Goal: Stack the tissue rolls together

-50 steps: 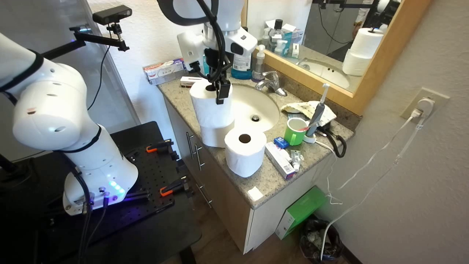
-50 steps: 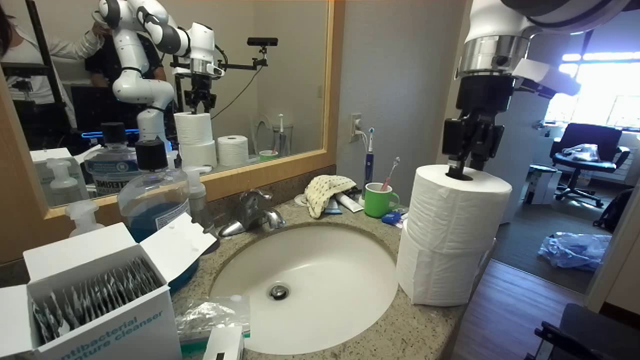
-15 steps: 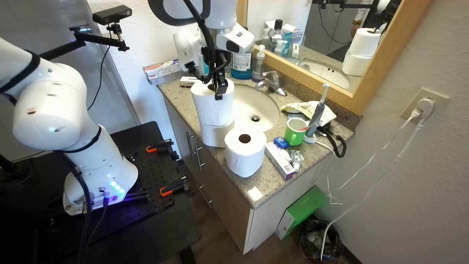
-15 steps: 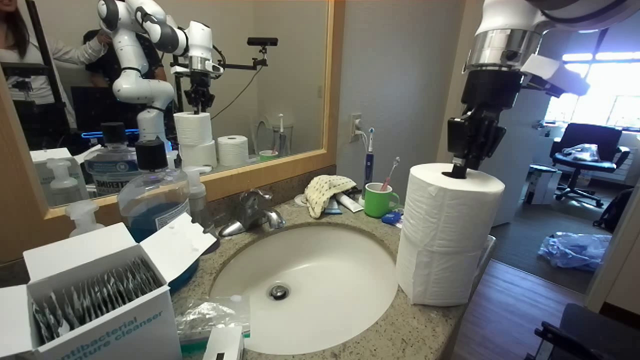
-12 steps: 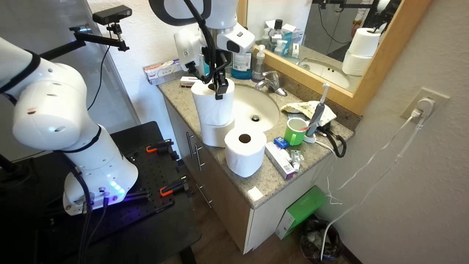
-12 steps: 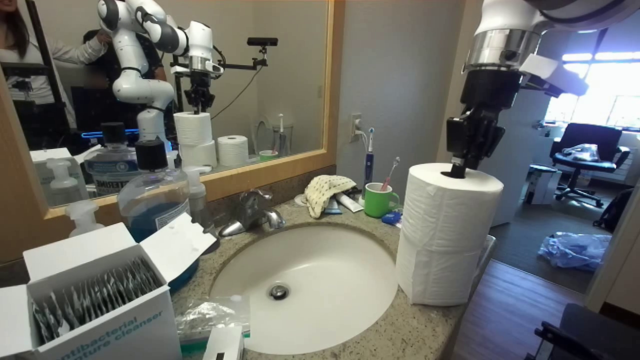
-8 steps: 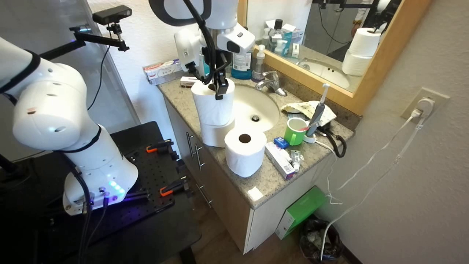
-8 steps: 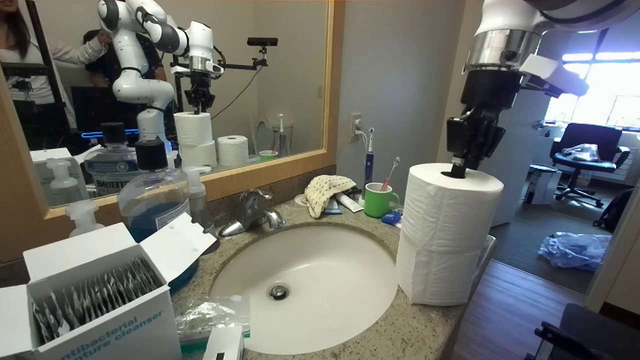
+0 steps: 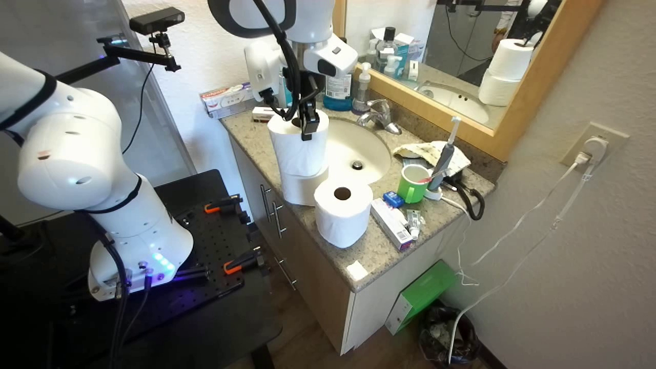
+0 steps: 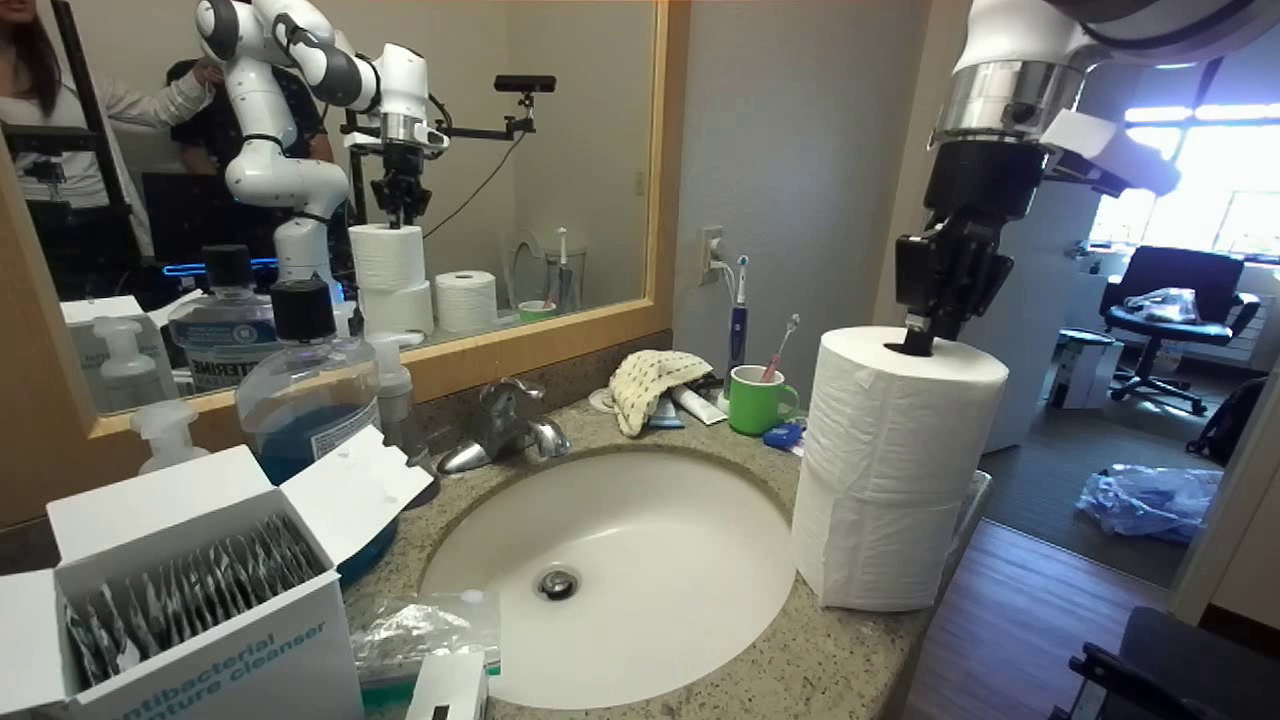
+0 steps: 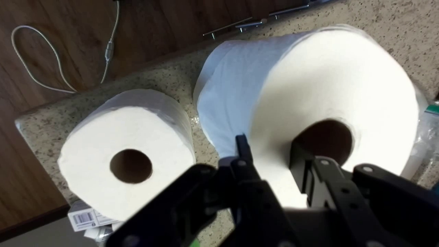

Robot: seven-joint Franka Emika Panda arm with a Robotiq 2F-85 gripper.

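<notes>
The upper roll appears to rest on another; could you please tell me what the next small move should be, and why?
I'd probably ease the jaws open: the upper roll appears to sit on the lower roll, roughly in line, and the jaws seem to pinch its side, one inside the core hole, one outside.

Window (image 10: pixel 1215 185) glaring; in wrist view, hand (image 11: pixel 270 155) dark, perhaps out of focus.

Over there a faucet (image 10: pixel 505 432) stands just beside the sink (image 10: pixel 640 510), below the mirror (image 10: pixel 590 160); along the counter (image 10: pixel 765 660), a green mug (image 10: pixel 753 405) holds a pink toothbrush (image 10: pixel 780 350) near a spotted cloth (image 10: pixel 650 388).
</notes>
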